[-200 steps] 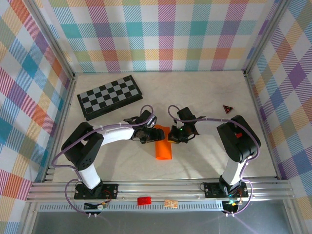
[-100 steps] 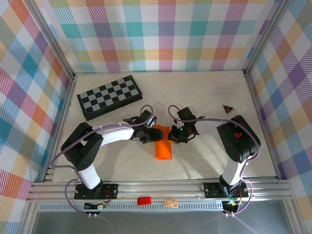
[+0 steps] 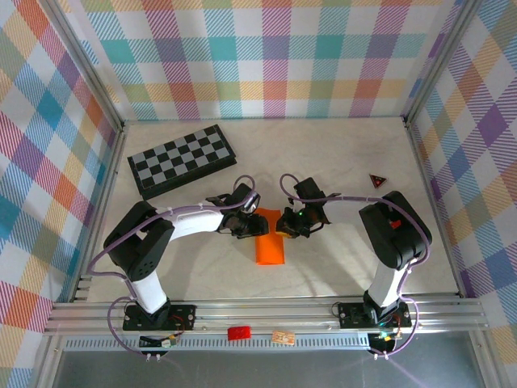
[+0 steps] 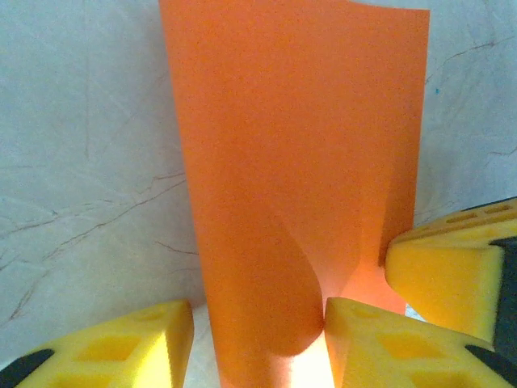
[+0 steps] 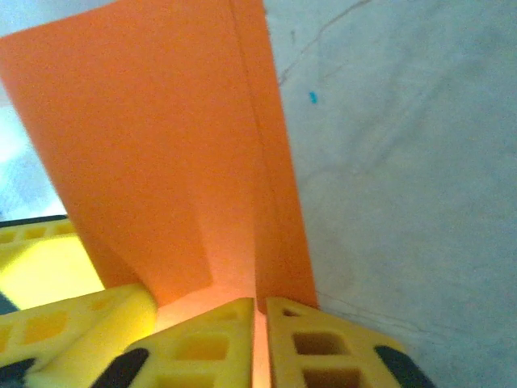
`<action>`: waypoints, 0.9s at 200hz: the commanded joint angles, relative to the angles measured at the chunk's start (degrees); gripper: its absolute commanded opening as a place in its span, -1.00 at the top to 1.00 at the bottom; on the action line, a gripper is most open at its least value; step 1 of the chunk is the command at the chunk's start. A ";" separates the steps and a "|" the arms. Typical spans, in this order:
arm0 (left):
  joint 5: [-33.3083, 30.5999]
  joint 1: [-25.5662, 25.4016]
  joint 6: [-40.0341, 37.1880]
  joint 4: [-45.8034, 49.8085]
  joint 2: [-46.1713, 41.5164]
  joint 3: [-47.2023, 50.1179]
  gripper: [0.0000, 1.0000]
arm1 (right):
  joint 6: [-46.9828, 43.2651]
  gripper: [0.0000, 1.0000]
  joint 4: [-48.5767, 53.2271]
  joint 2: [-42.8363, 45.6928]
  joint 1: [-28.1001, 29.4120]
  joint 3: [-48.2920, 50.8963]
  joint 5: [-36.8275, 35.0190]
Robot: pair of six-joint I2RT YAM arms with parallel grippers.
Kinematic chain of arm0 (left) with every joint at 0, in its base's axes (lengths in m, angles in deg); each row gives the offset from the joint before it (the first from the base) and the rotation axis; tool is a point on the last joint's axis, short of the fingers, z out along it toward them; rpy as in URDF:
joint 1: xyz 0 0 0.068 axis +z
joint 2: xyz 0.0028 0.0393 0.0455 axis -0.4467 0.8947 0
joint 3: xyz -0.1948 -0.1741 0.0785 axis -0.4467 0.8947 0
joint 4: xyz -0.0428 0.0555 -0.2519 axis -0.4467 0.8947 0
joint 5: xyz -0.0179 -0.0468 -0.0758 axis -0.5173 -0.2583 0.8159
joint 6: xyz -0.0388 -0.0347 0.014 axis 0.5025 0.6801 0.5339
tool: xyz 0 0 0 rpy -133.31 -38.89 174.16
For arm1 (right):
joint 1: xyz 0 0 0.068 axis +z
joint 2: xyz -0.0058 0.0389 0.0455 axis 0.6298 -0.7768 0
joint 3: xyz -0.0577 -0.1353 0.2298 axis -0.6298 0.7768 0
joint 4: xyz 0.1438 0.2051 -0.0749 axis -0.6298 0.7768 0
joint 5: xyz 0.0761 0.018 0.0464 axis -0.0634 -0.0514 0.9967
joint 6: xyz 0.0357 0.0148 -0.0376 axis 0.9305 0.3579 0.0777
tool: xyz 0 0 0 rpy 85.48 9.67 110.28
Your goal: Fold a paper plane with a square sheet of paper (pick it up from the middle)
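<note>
square sheet of paper [image 3: 271, 246], one bright orange piece folded to a narrow strip, lies mid-worktop between my two hands. the pale marbled worktop [image 3: 339, 162] is walled on three sides by pastel plaid [image 3: 266, 56]. one black-and-grey checkerboard [image 3: 182, 159] lies at the far left. my left hand [image 4: 257, 319] is partly closed, its fingers astride the paper's end where a flap curls up. my right hand [image 5: 260, 311] is clenched on the paper's edge. one small dark red triangle [image 3: 376, 179] sits far right.
</note>
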 commanded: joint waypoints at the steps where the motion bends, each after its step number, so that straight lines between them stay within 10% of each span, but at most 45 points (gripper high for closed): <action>1: -1.35 -0.15 -0.73 1.31 2.10 1.25 0.04 | 1.68 0.56 -1.69 5.46 -0.55 0.01 1.89; 81: -3.38 -0.18 -1.19 5.12 4.47 -0.62 0.06 | -0.10 0.35 9.91 20.23 -2.82 2.15 -15.50; 180: -5.92 -0.33 -1.78 6.92 3.58 -1.58 0.03 | 3.86 -0.45 9.28 25.40 -3.69 4.84 -22.30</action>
